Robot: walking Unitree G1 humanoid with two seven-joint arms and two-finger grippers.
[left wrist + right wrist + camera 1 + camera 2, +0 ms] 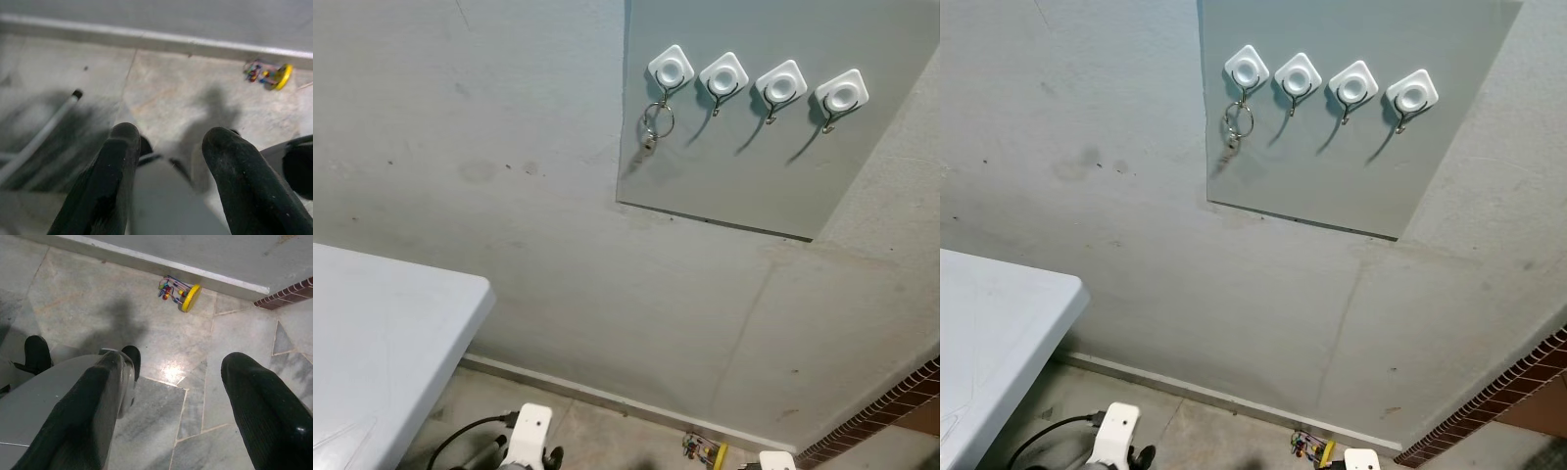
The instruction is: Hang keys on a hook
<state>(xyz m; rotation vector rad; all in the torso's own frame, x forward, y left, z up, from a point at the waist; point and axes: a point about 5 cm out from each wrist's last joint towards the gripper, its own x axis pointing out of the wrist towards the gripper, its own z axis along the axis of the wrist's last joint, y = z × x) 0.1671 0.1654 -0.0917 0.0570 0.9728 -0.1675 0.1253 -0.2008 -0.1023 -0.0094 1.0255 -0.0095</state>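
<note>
At the left a pale desk point(382, 343) juts in, and low beside it the left gripper point(171, 161) hangs toward the floor point(161, 93), jaws spread and holding nothing. Up on the wall, the keys point(655, 123) already dangle from the leftmost hook point(670, 73) of a row of four on a grey panel point(724, 186) — ring vertical, key hanging straight down, far above both arms. The three hooks to its right are bare. The right gripper point(171, 396) also points at the floor, jaws spread and empty — the left arm stands slightly nearer the keys.
</note>
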